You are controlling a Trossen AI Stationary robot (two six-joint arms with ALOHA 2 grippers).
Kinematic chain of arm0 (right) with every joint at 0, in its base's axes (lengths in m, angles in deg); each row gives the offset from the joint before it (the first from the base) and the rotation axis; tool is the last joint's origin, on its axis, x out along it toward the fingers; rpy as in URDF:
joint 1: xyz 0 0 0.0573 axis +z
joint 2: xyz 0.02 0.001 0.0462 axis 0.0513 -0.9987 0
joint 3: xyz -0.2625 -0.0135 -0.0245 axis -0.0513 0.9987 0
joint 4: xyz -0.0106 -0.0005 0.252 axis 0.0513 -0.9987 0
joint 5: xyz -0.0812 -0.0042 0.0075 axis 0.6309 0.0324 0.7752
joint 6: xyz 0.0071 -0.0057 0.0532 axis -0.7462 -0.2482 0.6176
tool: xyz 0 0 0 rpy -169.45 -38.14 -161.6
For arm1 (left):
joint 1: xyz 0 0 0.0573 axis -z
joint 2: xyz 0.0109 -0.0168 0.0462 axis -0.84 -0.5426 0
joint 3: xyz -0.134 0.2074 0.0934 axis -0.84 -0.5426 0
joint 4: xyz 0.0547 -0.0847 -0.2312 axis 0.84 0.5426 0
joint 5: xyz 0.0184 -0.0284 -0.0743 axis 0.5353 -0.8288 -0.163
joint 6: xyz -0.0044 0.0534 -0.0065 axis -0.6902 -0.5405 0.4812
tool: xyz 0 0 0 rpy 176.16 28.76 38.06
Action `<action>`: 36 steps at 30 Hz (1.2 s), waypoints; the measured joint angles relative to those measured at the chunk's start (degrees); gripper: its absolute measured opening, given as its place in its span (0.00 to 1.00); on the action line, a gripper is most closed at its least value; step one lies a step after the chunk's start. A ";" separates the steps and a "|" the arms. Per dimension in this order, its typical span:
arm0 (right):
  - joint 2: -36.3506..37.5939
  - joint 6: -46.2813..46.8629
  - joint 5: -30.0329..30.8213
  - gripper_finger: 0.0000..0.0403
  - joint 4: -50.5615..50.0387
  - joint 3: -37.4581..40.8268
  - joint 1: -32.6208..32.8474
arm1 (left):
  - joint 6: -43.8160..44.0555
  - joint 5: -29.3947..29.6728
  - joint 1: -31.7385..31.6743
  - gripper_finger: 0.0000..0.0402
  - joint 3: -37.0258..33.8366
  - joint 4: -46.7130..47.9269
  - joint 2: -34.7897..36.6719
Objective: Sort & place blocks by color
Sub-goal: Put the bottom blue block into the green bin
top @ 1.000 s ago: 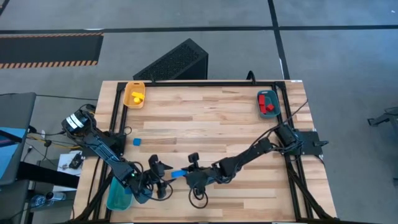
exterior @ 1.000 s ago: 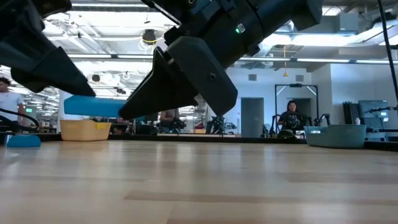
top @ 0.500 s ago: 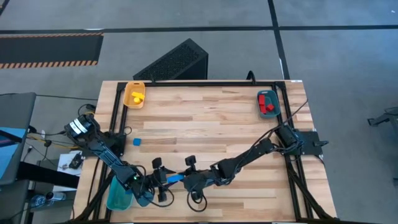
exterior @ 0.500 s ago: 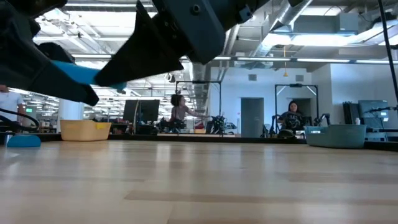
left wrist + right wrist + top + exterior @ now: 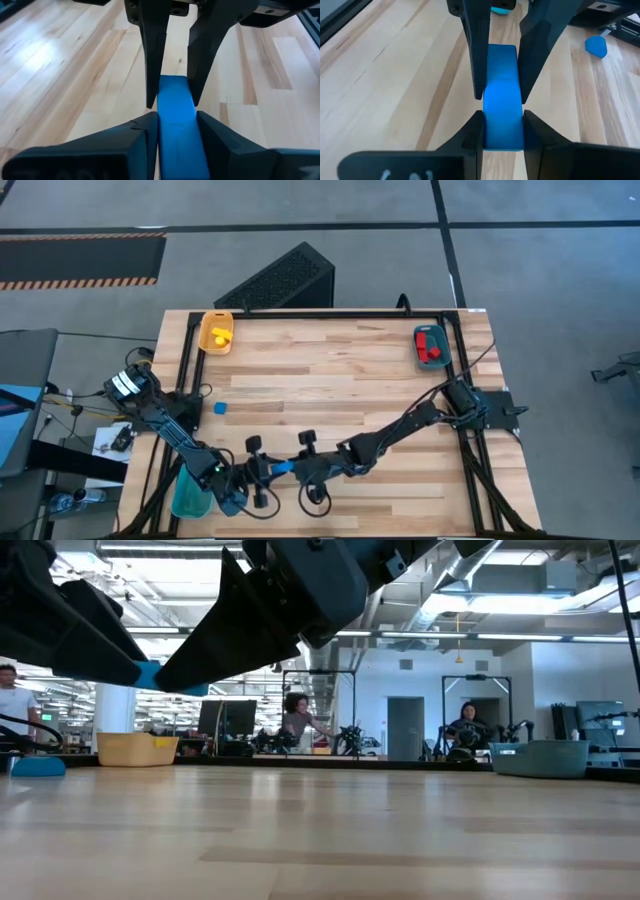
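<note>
At the far left front edge of the table [image 5: 330, 370], a teal tray [image 5: 190, 495] is sitting beside my left arm. Behind it, at the back left corner, a yellow tray [image 5: 217, 332] is holding yellow blocks [image 5: 220, 334]. A small blue cube [image 5: 220, 408] is lying alone on the wood, left of centre.

Near the front edge, my left gripper [image 5: 258, 472] is pointing rightward, its fingers closing on one end of a blue bar [image 5: 281, 468]. In the left wrist view the bar [image 5: 179, 125] is sitting tight between both fingertips [image 5: 145, 127], raised above the boards. My right gripper [image 5: 300, 465] is meeting it from the opposite side, its fingers [image 5: 470, 137] pressing against the other end of the same bar [image 5: 502, 95]. Both grippers are thus gripping one bar, which is hanging between them in the air; the low view shows a sliver of it [image 5: 150, 675] well clear of the tabletop.

At the back right corner, a teal tray [image 5: 431, 346] is holding red blocks [image 5: 432, 348].
</note>
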 joint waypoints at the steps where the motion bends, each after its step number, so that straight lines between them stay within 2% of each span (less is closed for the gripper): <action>1: -0.01 0.00 0.02 0.23 -0.05 -0.06 0.18 | 0.80 0.03 0.00 0.21 0.06 0.69 0.00; 5: -0.06 0.02 -0.15 0.25 -0.50 -0.69 0.19 | 2.20 0.67 0.04 0.21 0.13 1.54 0.04; 8: -0.07 1.28 0.11 0.35 -0.76 -0.95 0.19 | 3.14 0.57 0.31 0.21 0.64 3.05 0.24; 11: 0.14 3.10 2.18 0.50 0.36 -1.11 0.24 | 7.98 -3.01 0.91 0.20 4.64 16.56 0.78; 13: 0.54 4.67 3.80 0.59 0.26 -1.11 0.61 | 13.24 -10.21 1.03 0.20 10.13 31.83 1.28; 16: 0.58 5.33 4.53 0.66 -0.46 -1.12 1.25 | 23.57 -26.50 1.03 0.21 20.68 57.96 1.23; 19: 0.59 5.13 5.32 0.69 -0.84 -1.11 1.63 | 30.33 -39.30 1.75 0.21 28.05 71.54 1.20; 22: 0.60 5.93 5.45 0.69 -1.90 -1.11 1.35 | 31.17 -48.32 3.91 0.21 33.38 75.72 1.20; 26: 0.60 6.46 5.66 0.70 -2.35 -1.11 1.02 | 37.32 -53.31 6.79 0.21 35.64 74.70 1.20; 30: 0.60 6.46 5.62 0.70 -2.83 -1.11 1.11 | 44.07 -55.81 9.40 0.21 31.94 75.01 1.18; 36: 0.60 6.51 5.51 0.70 -2.82 -1.11 1.08 | 47.31 -65.10 12.15 0.27 23.78 73.80 1.16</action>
